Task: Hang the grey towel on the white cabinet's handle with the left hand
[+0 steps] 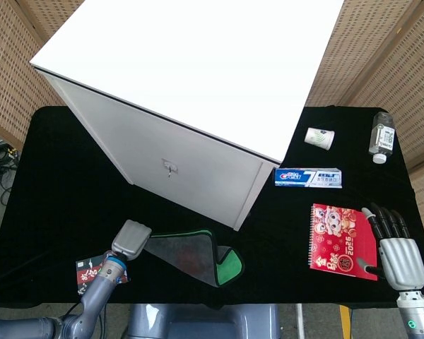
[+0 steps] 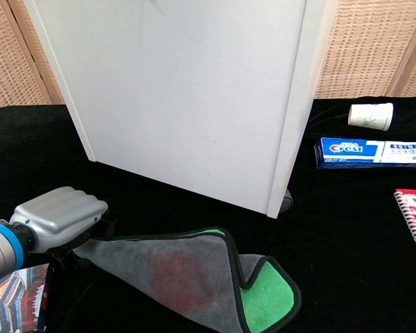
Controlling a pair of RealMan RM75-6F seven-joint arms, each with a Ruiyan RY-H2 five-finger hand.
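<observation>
The grey towel [image 1: 187, 252] [image 2: 172, 272], with a green underside folded up at its right end, lies flat on the black table in front of the white cabinet [image 1: 198, 63] [image 2: 187, 90]. My left hand [image 1: 131, 238] [image 2: 59, 215] sits on the towel's left corner, fingers curled down over it; the corner is hidden beneath the hand. The cabinet's small metal handle [image 1: 169, 168] is on the front face, above and to the right of that hand. My right hand [image 1: 394, 247] rests open at the right table edge, beside a red notebook [image 1: 343, 241].
A toothpaste box [image 1: 308, 177] [image 2: 371, 152], a paper cup [image 1: 319, 138] [image 2: 370, 115] and a water bottle [image 1: 382, 137] lie right of the cabinet. A small printed card [image 1: 92, 272] [image 2: 17, 295] sits under my left wrist. The black table [image 1: 63, 183] drops off close in front.
</observation>
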